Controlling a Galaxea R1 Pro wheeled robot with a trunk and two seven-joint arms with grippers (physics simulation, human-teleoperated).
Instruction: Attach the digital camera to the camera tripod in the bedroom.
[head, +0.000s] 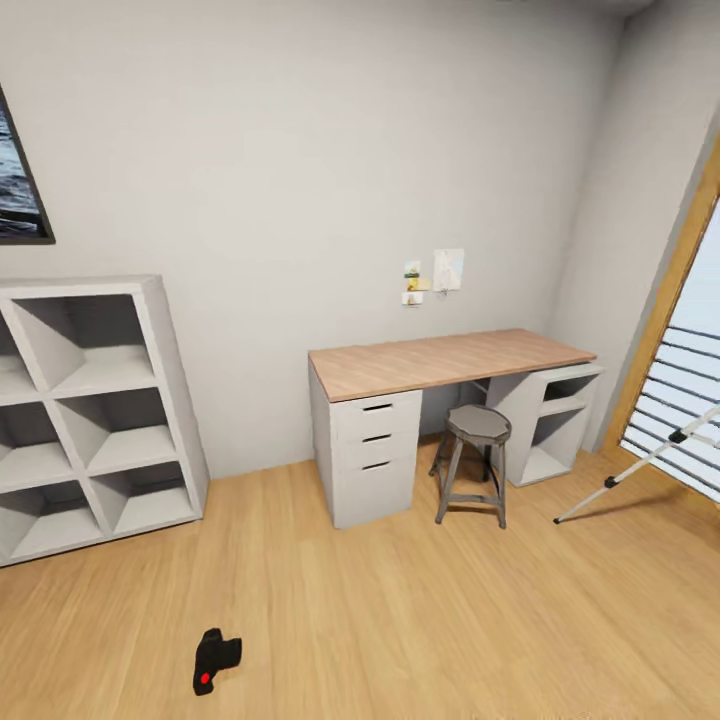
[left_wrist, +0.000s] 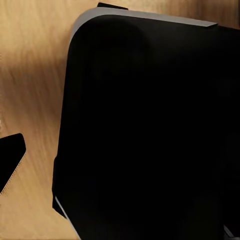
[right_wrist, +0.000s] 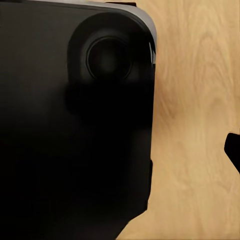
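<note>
The digital camera (head: 215, 660), small and black with a red button, lies on the wood floor at the lower left of the head view. One thin silver leg of the camera tripod (head: 640, 470) with a black foot slants in from the right edge by the window; its head is out of view. In the left wrist view one dark fingertip (left_wrist: 11, 160) sits far out at the picture's edge over the floor. The right wrist view likewise has a dark fingertip (right_wrist: 233, 150) at its edge. Nothing is held.
A white desk (head: 450, 360) with a wood top and drawers stands against the far wall, a grey stool (head: 476, 425) in front of it. A grey cube shelf (head: 150, 400) stands at left. The railed window (head: 690, 400) is at right. The robot's black body (left_wrist: 150, 125) (right_wrist: 75, 125) blocks much of both wrist views.
</note>
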